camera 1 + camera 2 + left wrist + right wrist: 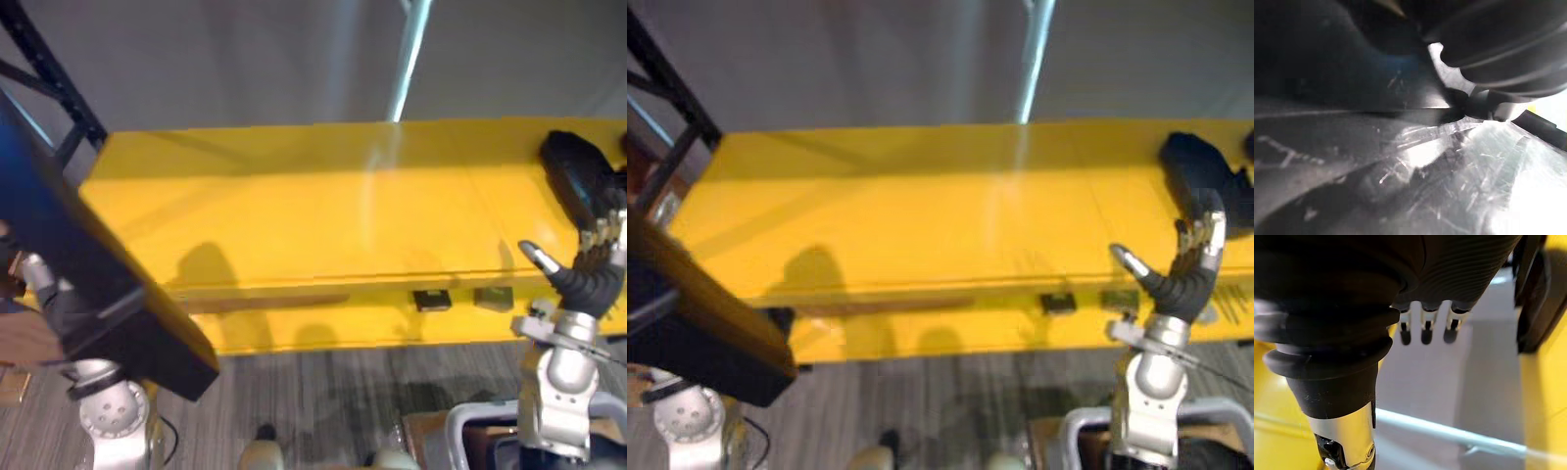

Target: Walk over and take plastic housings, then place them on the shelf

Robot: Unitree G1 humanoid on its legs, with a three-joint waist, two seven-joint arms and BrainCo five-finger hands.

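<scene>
A large black plastic housing (108, 294) hangs tilted at the left, in front of the yellow shelf (294, 215). My left hand (54, 304) grips its lower edge from beneath; the housing's scratched dark surface (1352, 88) shows very close in the left wrist view. A second black plastic housing (578, 171) lies on the shelf's far right end and shows again (1537, 298) past my right hand's fingers (1422, 328). My right hand (588, 269) stands upright just in front of that housing, fingers straight, thumb apart, holding nothing.
A black rack upright (49, 78) with a diagonal brace rises at the shelf's left end. Two small dark boxes sit on a lower yellow shelf. A grey-framed bin (490, 431) stands on the carpet at the lower right.
</scene>
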